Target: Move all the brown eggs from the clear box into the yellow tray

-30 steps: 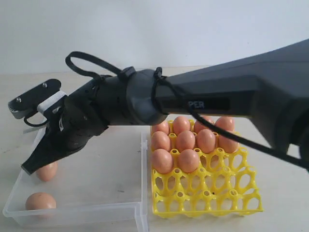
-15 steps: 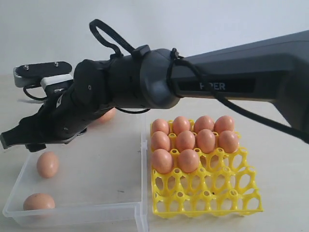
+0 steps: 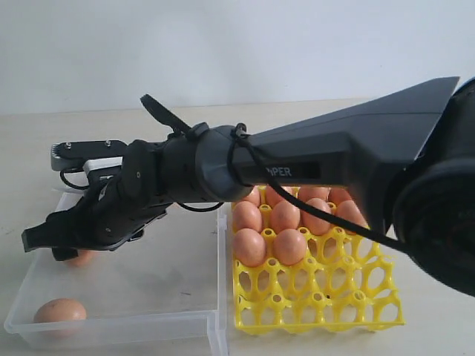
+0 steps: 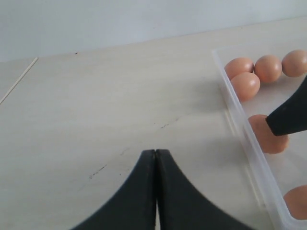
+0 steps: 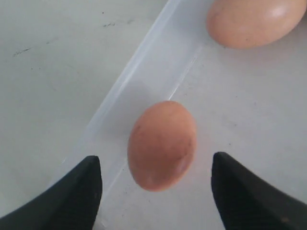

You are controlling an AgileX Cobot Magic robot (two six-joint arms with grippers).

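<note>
Pale tabletop (image 4: 96, 105), white wall (image 3: 237, 44). Our right gripper (image 5: 154, 165) spread wide, empty; brown egg (image 5: 162, 143) between its jaws, untouched, inside clear box (image 3: 119, 328). We judge pick step: lower, close gently, carry back to yellow tray (image 3: 319, 304) right of gripper. Left gripper (image 4: 155, 158) closed, empty.

Brown eggs (image 3: 289, 246), smooth, oval: some seated in far cups of yellow tray (image 3: 319, 323), others loose in adjacent clear box (image 3: 111, 326).

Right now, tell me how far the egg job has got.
Done: brown eggs fill the yellow tray at its far side. In hand: the right gripper, open, straddles one egg in the clear box, ungripped. Left: at least four other eggs there.
</note>
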